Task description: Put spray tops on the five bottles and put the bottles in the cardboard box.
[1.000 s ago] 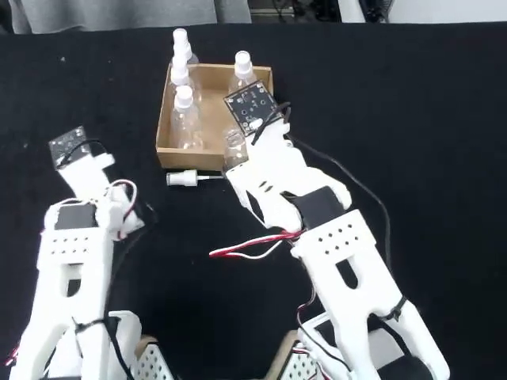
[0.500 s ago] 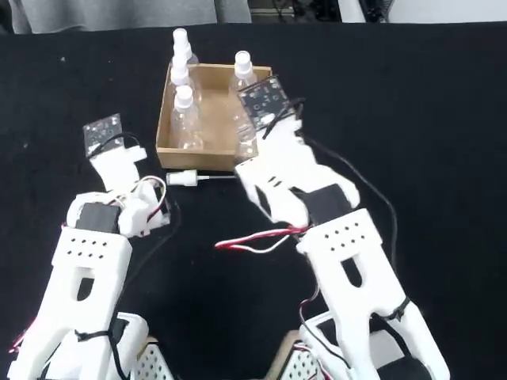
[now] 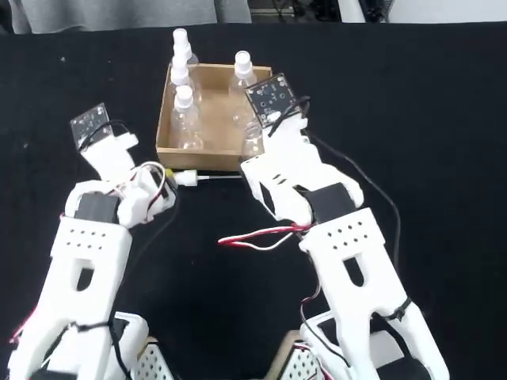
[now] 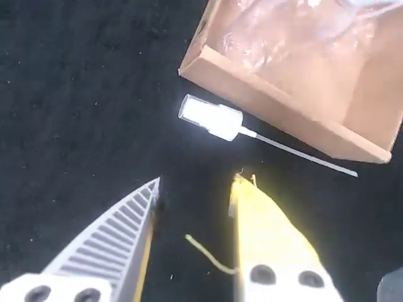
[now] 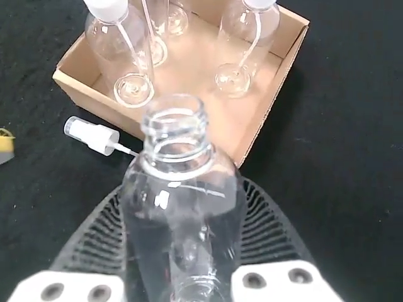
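- My left arm has swung in from the side. The left gripper has its jaws part open, and the loose spray top lies just ahead of the tips, not touching.
- The cardboard box wall is just beyond the spray top.
- The right gripper has shifted slightly. It is clamped on the uncapped bottle, which stands upright between the jaws.
- My read: the next step is to grab the spray top, cap the bottle, then box it.

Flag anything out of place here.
One spray top lies loose on its side on the table before the cardboard box; the bottle in the right gripper has a bare, open neck.
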